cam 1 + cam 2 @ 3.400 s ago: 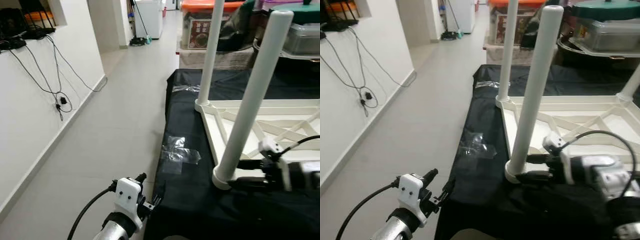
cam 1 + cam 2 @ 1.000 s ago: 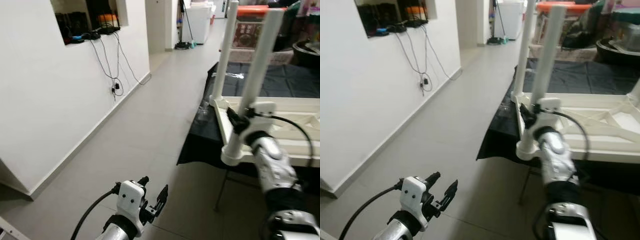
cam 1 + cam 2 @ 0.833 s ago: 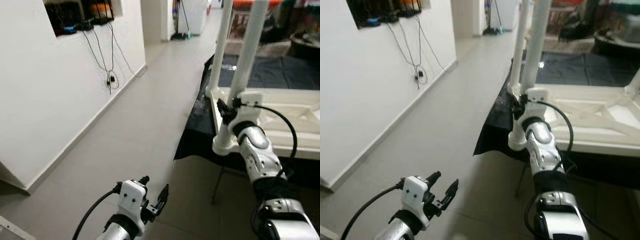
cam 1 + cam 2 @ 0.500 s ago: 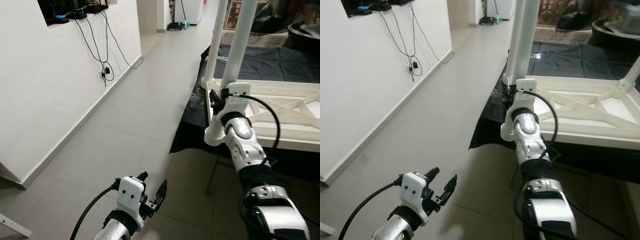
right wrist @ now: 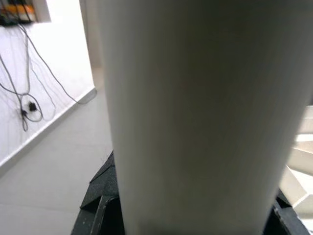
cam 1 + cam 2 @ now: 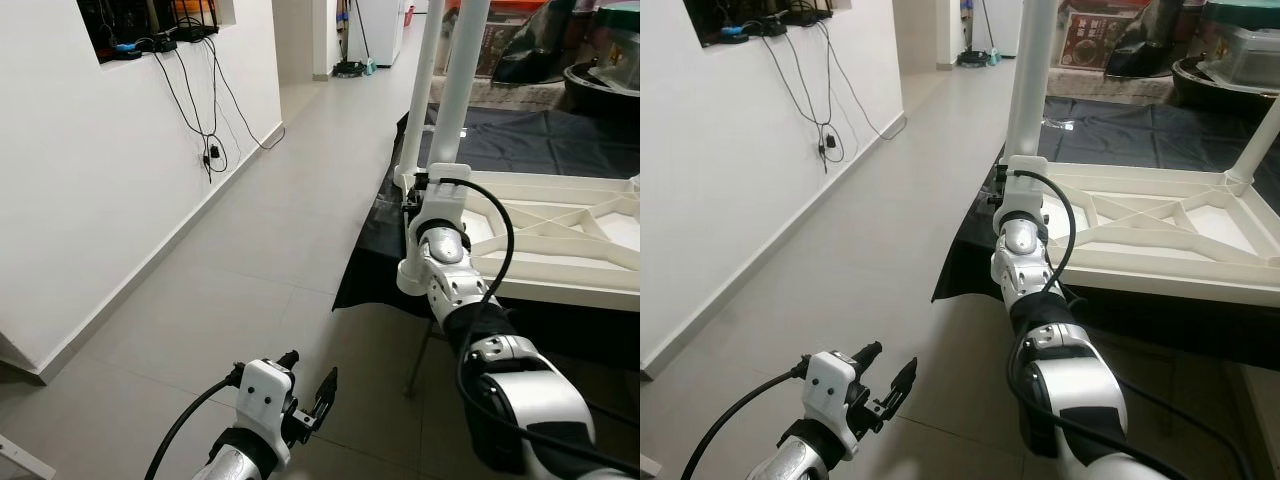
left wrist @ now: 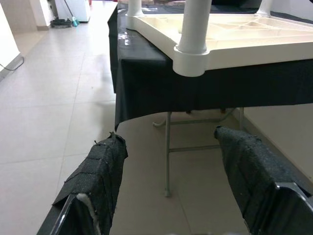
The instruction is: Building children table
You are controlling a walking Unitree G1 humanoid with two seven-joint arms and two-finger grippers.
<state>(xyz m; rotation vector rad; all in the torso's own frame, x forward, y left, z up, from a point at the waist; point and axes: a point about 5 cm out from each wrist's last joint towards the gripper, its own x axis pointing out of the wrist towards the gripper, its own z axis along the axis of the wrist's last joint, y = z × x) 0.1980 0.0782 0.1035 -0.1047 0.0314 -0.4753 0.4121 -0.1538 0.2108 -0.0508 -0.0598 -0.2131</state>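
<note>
- The children's table point(image 6: 560, 235), white plastic, lies upside down on a bench draped in black cloth point(image 6: 520, 150), at the right of the head views, with its legs pointing straight up.
- The right pincer point(image 6: 418, 196) is at the near-left leg point(image 6: 455, 110), close above the socket where that leg meets the tabletop's corner. In the right wrist view the white leg point(image 5: 205, 112) passes between the two black fingers point(image 5: 100, 205), so the pincer appears closed on it.
- The relation that matters: the leg's long axis is vertical, and the right arm reaches forward to it roughly level, so the fingers meet it crosswise. Any seating or twisting would, I judge, run along or about that upright axis.
- The left pincer point(image 6: 315, 395) hangs low at the bottom centre of the head views, over the floor point(image 6: 240, 270), fingers spread wide and empty; it is well apart from the table, so the right arm is the nearer one.
- A second leg point(image 6: 425, 85) stands just behind the held one. A wall with dangling cables point(image 6: 215, 150) runs along the left; storage boxes point(image 6: 1110, 40) sit beyond the bench.
</note>
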